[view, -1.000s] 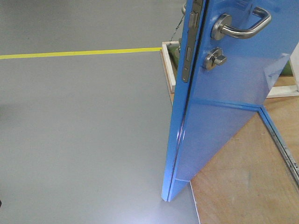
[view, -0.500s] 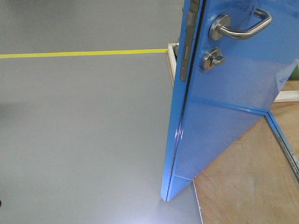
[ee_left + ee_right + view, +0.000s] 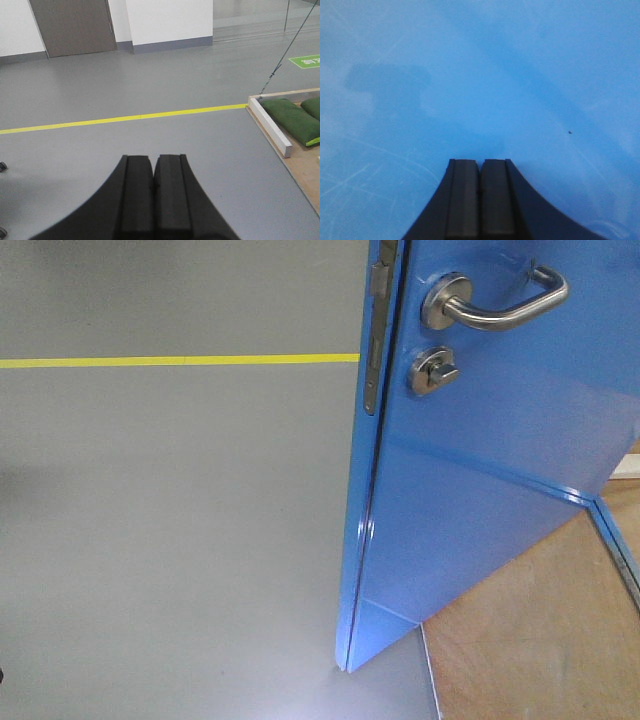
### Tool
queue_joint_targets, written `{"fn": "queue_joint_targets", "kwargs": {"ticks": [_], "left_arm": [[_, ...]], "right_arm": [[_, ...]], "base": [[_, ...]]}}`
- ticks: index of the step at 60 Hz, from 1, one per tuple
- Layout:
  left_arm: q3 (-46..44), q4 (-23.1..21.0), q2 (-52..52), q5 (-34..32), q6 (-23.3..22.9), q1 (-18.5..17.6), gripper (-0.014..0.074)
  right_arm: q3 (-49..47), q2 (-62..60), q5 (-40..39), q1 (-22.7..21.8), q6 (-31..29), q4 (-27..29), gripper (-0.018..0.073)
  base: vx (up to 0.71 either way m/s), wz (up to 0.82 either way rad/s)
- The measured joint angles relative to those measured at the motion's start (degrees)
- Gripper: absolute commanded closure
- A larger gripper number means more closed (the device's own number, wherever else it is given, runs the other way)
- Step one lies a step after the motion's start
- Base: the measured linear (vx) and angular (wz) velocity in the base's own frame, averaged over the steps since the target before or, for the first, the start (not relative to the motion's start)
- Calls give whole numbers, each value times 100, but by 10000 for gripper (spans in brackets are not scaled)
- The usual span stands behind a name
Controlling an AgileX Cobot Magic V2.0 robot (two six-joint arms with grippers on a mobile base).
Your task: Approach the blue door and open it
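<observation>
Right wrist view: closed right tool [image 3: 480,163] square-on, close before blue door [image 3: 480,75]

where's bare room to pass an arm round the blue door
Bare: grey floor left of the blue door edge, both sides of the yellow line. Crowded: right claw close up to the panel; plywood right of the door is a narrow wedge.

No writing can be read in any view. A green floor marking [image 3: 306,61] carries white characters. The picture edge cuts them off, and they are illegible.
</observation>
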Motion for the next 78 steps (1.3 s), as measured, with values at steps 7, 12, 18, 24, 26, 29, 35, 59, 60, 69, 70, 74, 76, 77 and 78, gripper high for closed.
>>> {"fn": "queue_joint_targets", "kwargs": {"ticks": [7, 12, 18, 24, 26, 29, 35, 59, 60, 69, 70, 74, 76, 77, 78], "left_arm": [[0, 0, 0, 0, 0, 0, 526], [0, 0, 0, 0, 0, 0, 526], [0, 0, 0, 0, 0, 0, 526], [0, 0, 0, 0, 0, 0, 526], [0, 0, 0, 0, 0, 0, 526], [0, 0, 0, 0, 0, 0, 526], [0, 0, 0, 0, 0, 0, 526], [0, 0, 0, 0, 0, 0, 526], [0, 0, 0, 0, 0, 0, 526], [0, 0, 0, 0, 0, 0, 526], [0, 0, 0, 0, 0, 0, 526], [0, 0, 0, 0, 0, 0, 526], [0, 0, 0, 0, 0, 0, 526], [0, 0, 0, 0, 0, 0, 526], [0, 0, 0, 0, 0, 0, 526]], "right_arm": [[0, 18, 0, 4, 0, 0, 557], [0, 27, 6, 4, 0, 0, 557], [0, 27, 35, 4, 0, 0, 557], [0, 27, 42, 4, 0, 0, 557], [0, 27, 42, 4, 0, 0, 557], [0, 27, 42, 4, -4, 0, 557], [0, 39, 42, 4, -5, 0, 557], [0, 19, 140, 4, -16, -7, 557], [0, 17, 140, 4, -16, -7, 557], [0, 12, 114, 4, -16, -7, 557], [0, 12, 114, 4, -16, -7, 557], [0, 12, 114, 4, -16, -7, 557], [0, 12, 114, 4, -16, -7, 557], [0, 12, 107, 4, -16, -7, 557], [0, 12, 107, 4, -16, -7, 557]], "base": [[14, 4], [13, 3], [13, 4], [12, 4], [11, 4], [10, 3], [9, 2], [9, -3], [8, -1], [8, 1], [7, 3], [7, 4], [6, 4], [6, 5], [6, 5]]}}
